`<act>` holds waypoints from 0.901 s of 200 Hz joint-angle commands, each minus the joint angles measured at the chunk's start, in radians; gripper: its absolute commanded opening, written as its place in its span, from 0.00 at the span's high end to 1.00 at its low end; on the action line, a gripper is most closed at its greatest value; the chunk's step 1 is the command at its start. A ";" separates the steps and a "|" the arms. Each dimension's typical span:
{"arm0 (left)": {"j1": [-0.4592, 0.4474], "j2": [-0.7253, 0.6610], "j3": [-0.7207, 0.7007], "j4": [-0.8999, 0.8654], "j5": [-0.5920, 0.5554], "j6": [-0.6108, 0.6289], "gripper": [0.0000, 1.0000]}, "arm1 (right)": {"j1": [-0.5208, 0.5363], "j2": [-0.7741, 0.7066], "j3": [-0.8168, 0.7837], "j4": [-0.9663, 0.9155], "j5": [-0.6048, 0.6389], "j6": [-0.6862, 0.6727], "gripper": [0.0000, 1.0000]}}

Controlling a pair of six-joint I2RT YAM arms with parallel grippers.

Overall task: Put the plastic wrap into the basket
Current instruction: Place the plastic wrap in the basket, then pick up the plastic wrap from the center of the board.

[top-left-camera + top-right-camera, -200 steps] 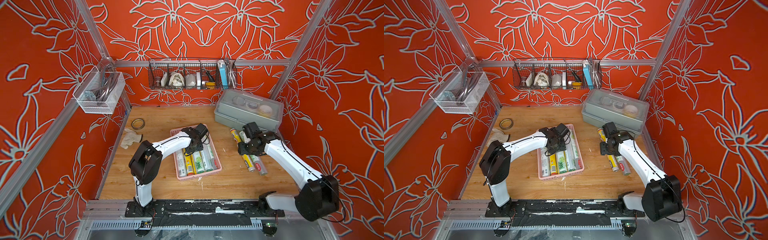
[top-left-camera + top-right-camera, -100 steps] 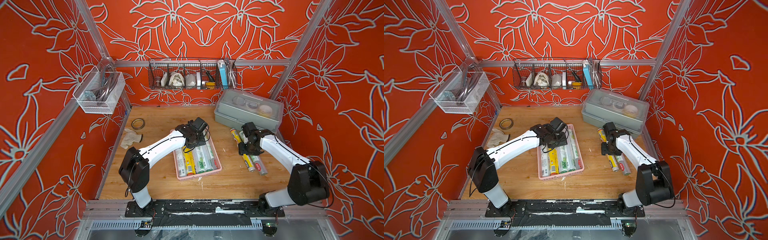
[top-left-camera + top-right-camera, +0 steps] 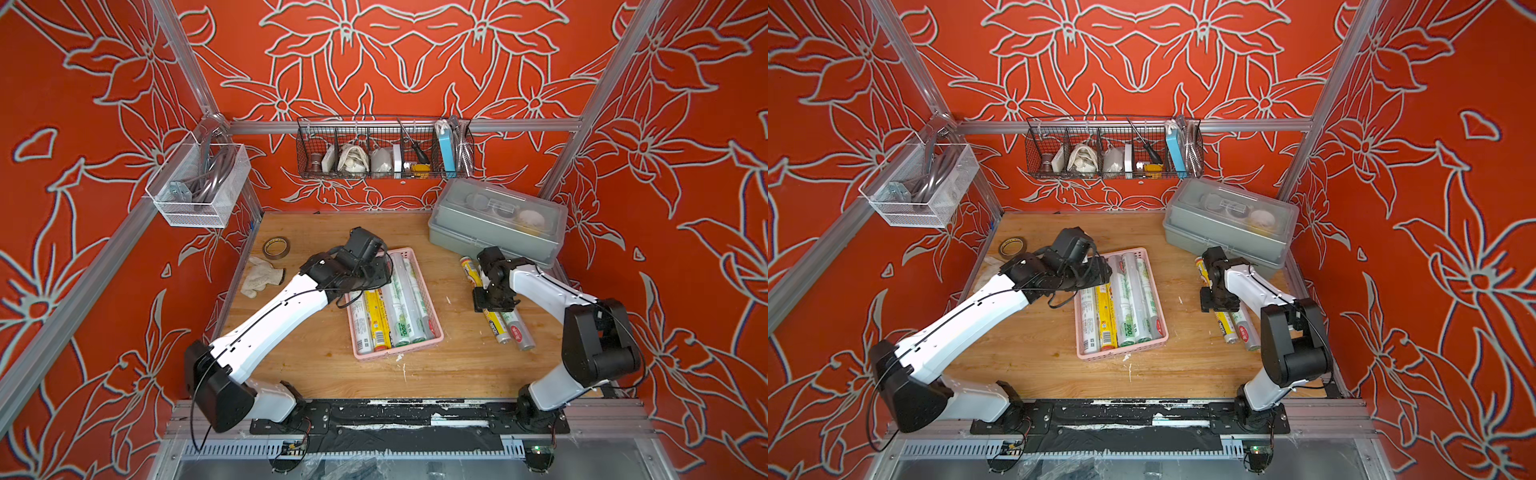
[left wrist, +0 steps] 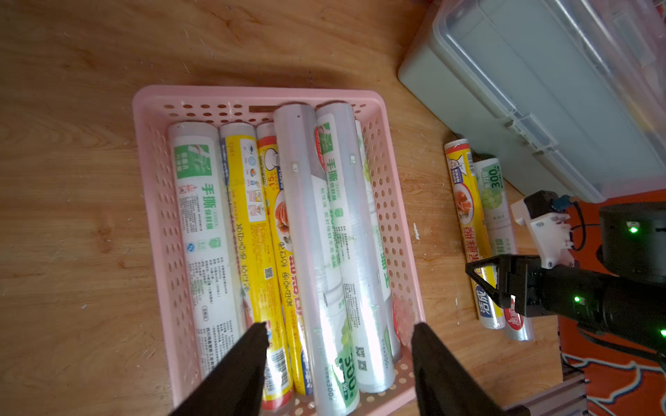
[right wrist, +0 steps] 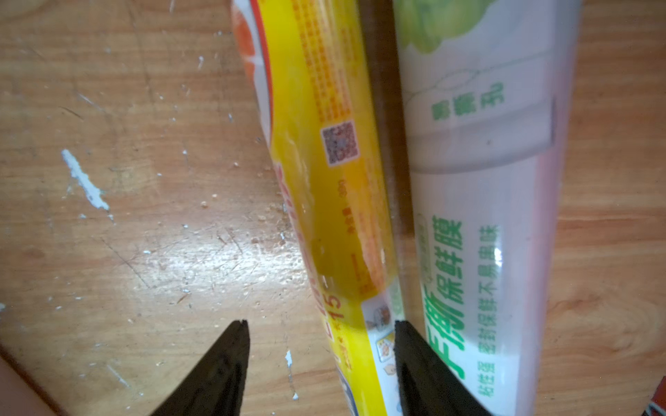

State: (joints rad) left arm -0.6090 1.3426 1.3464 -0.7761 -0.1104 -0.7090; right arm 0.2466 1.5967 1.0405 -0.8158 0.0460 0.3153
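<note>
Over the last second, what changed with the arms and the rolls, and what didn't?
The left pincer drew back a little above the pink basket, open and empty. The right arm folded in, lowering the right pincer to straddle the yellow roll on the table, not yet closed. The basket, its rolls and the neighbouring white-green roll stayed put.

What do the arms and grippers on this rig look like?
The left arm and right arm match: smooth white link shells, blocky black joints, thin black cables alongside. The left gripper and right gripper each have two black wedge fingers tapering to points. Green lights dot the right arm.
</note>
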 commanded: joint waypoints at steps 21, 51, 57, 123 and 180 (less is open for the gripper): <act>0.054 -0.128 -0.112 0.003 0.002 0.094 0.28 | -0.010 0.046 0.036 0.023 0.049 -0.030 0.36; 0.081 -0.181 -0.150 0.006 0.028 0.117 0.28 | -0.009 0.090 0.055 0.032 0.059 -0.036 0.36; 0.083 -0.188 -0.155 0.005 0.028 0.120 0.28 | -0.010 0.098 0.058 0.035 0.054 -0.036 0.37; 0.104 -0.202 -0.174 0.005 0.041 0.129 0.27 | -0.010 0.152 0.089 0.060 0.043 -0.048 0.40; 0.117 -0.213 -0.178 0.005 0.056 0.138 0.27 | -0.009 0.196 0.117 0.073 0.045 -0.049 0.45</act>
State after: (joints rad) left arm -0.5026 1.1473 1.1759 -0.7742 -0.0673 -0.5907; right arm 0.2447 1.7634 1.1343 -0.7452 0.0788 0.2729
